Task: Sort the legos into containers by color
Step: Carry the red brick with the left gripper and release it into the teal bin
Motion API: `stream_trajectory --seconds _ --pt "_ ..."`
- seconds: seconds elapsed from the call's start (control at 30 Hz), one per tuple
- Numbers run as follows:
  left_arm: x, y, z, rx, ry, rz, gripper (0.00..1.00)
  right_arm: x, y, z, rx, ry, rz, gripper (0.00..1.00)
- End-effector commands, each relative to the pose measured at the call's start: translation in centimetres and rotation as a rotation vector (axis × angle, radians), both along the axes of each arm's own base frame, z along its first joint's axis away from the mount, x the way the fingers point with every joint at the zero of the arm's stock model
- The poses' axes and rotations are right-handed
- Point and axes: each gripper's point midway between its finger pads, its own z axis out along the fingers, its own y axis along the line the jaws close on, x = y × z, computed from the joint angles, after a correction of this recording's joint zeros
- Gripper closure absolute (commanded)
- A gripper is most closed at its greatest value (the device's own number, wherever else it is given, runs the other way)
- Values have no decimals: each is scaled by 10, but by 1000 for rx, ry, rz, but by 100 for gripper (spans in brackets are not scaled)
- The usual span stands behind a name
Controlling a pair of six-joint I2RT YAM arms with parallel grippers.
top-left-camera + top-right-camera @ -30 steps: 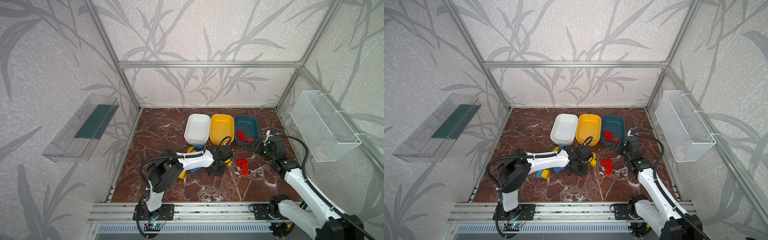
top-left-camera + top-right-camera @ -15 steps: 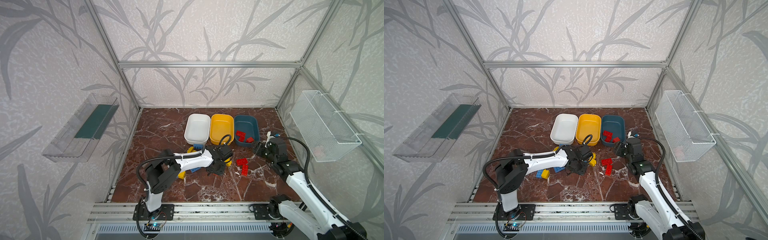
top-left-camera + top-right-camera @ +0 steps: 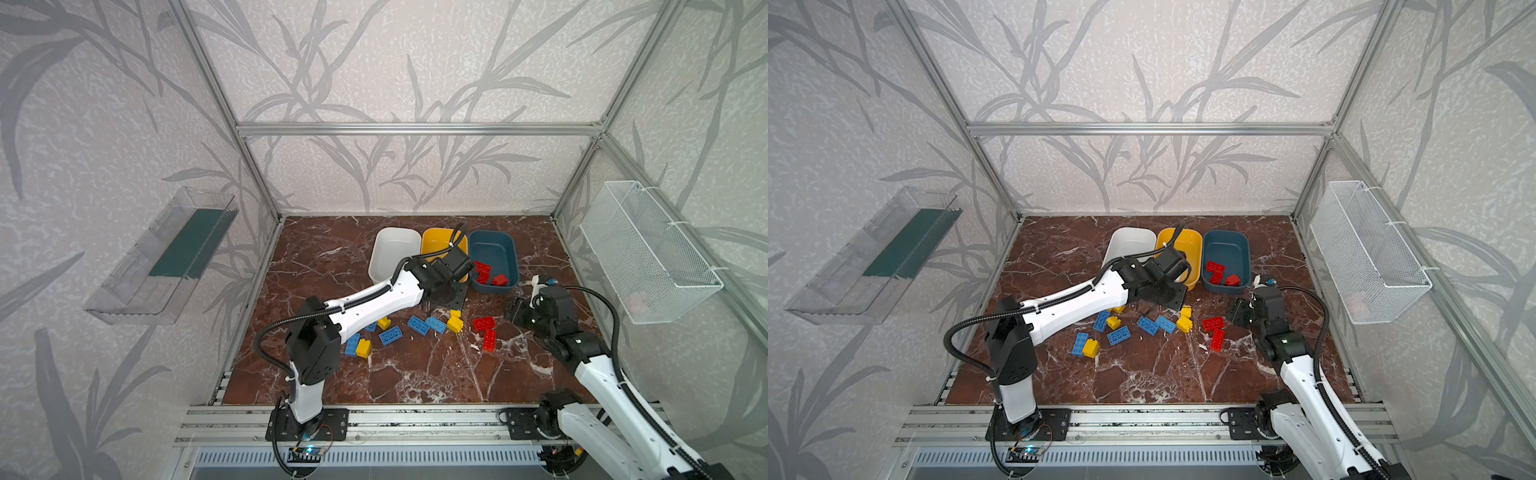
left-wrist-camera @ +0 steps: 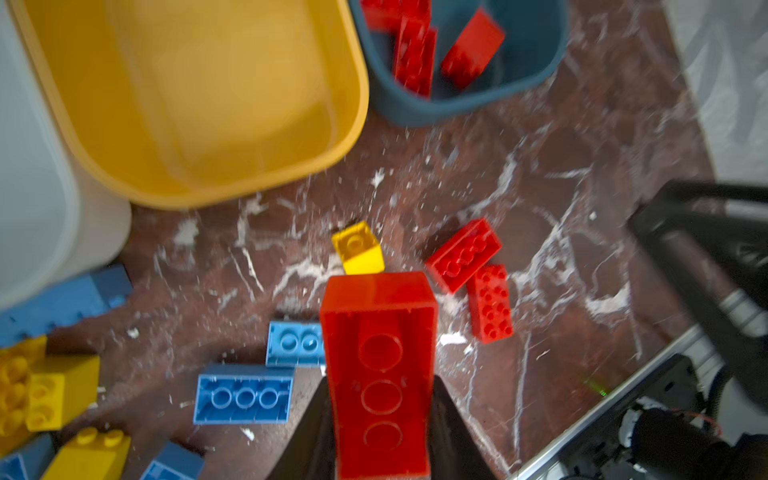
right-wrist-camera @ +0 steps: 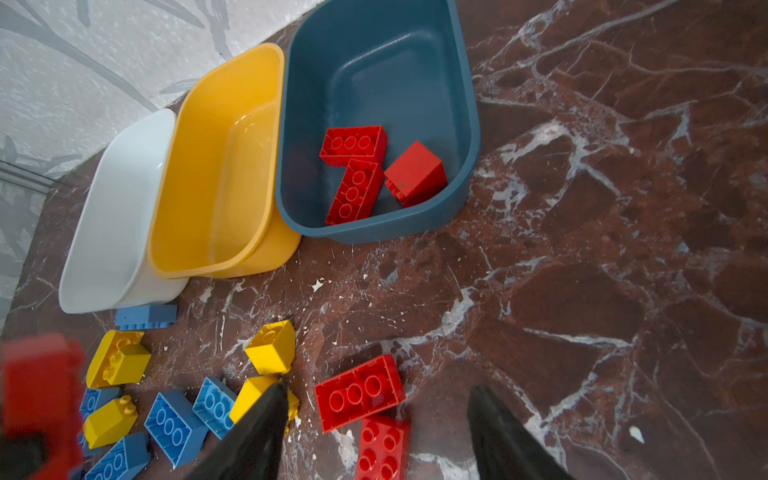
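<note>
My left gripper [image 4: 380,386] is shut on a long red lego [image 4: 378,353] and holds it off the floor, just in front of the yellow container [image 4: 349,124]. In both top views this gripper [image 3: 446,286] hides the lego. The white container [image 3: 386,266], the yellow one [image 3: 432,243] and the teal container [image 3: 509,253] stand in a row at the back. The teal one holds three red legos [image 5: 353,174]. My right gripper [image 5: 378,399] hangs open above two red legos [image 5: 359,392] on the floor. Blue legos [image 3: 417,325] and yellow legos [image 3: 455,324] lie scattered further left.
A white wire mesh basket [image 3: 648,257] hangs on the right wall and a clear tray [image 3: 166,257] on the left wall. An aluminium rail [image 3: 415,419] runs along the floor's front edge, with both arm bases on it.
My left gripper has finished shutting on the red lego and lifted it toward the containers. My right gripper has drawn back a little from the teal container toward the front.
</note>
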Motion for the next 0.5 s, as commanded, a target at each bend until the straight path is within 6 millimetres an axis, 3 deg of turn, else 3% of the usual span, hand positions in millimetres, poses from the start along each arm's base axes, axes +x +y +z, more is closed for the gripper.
stream_trajectory --seconds 0.0,0.27,0.47 --pt "21 -5 2 29 -8 -26 70 -14 4 -10 -2 59 34 30" --pt "70 -50 19 -70 -41 -83 70 -37 4 -27 -45 146 55 29" --pt "96 -89 8 -172 -74 -163 70 -49 12 -33 -56 169 90 30"
